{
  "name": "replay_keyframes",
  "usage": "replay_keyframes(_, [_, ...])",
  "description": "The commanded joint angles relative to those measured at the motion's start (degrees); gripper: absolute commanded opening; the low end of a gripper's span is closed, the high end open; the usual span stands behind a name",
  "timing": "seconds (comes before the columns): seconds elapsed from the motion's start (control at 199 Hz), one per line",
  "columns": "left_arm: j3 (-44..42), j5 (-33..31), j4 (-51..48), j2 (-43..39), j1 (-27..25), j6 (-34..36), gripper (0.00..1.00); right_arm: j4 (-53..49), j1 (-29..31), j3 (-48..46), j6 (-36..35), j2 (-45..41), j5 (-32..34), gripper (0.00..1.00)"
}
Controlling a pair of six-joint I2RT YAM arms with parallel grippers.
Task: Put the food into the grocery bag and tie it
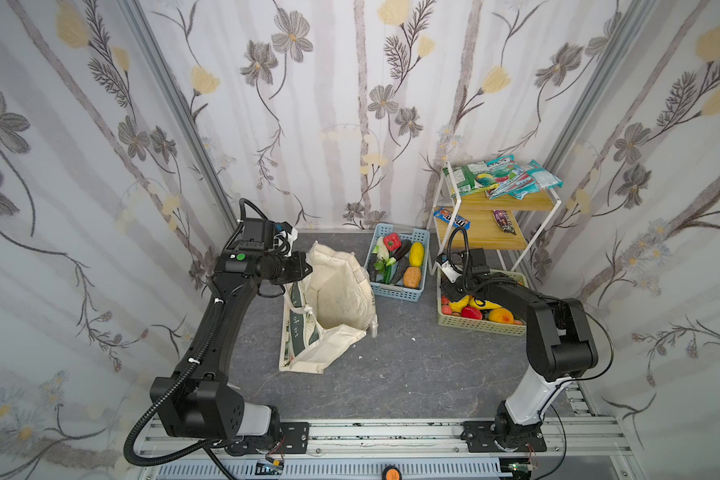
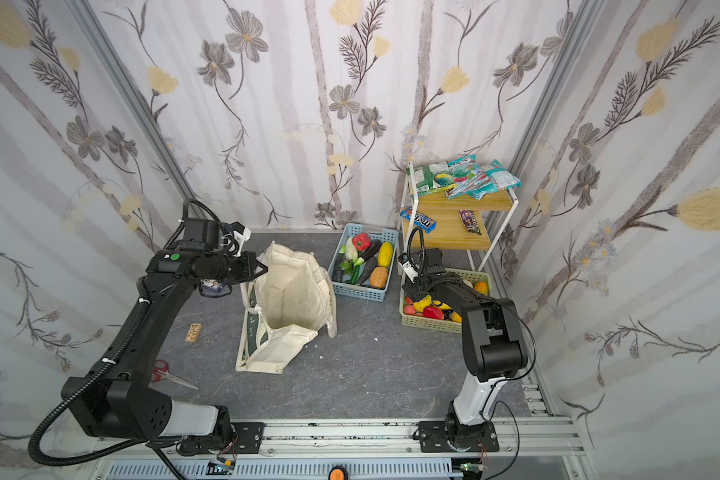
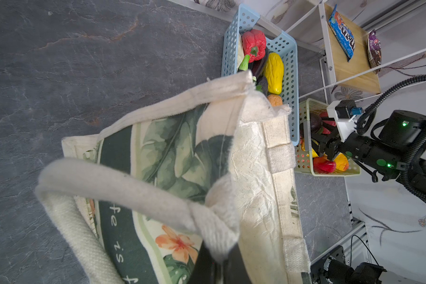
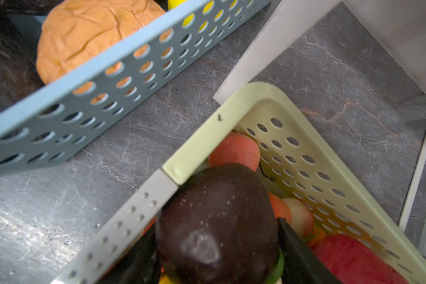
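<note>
Left hand: the left hand [image 3: 218, 258] is clenched on the cream rim of the bag [image 1: 341, 286], where a handle [image 3: 113, 182] joins, and holds that side up.
Right hand: the right hand [image 4: 218, 236] is low in the yellow basket [image 1: 474, 326]. Its fingers sit close on both sides of a dark fruit [image 4: 221, 196], but we cannot tell whether they pinch it yet.
Bag: it stands on the bench [image 1: 412, 365] just beside the blue basket [image 1: 395, 296], mouth up and sagging. We see no food inside.
Bag handling: we judge it soft and limp, so the rim needs holding for the mouth to stay open.
Fruit handling: likely light, stiff, smooth and rounded, so it may slip. We would take it across its widest part.
Blue basket: holds a red pepper [image 1: 391, 240], a yellow piece [image 1: 416, 253] and an orange-brown piece [image 1: 412, 276].
Yellow basket: also holds a red piece [image 1: 471, 312] and a yellow one [image 1: 460, 304].
Shelf: the shelf [image 1: 512, 203] carries a green packet [image 1: 468, 178] on its top board. It looks thin and crinkly, best pinched by an edge.
</note>
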Motion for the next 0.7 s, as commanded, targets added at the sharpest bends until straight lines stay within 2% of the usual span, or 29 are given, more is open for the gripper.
replay_keyframes(0.0, [-0.05, 0.30, 1.35, -0.40, 0.07, -0.50, 0.00, 0.56, -0.09, 0.21, 0.50, -0.39, -2.31, 0.68])
replay_keyframes(0.1, [-0.01, 0.39, 1.39, -0.39, 0.09, -0.69, 0.00, -0.04, -0.51, 0.06, 1.13, -1.33, -2.99, 0.65])
replay_keyframes(0.697, [-1.79, 3.11, 3.55, -1.18, 0.05, -1.48, 0.00, -1.56, -0.97, -3.29, 5.58, -9.33, -2.81, 0.65])
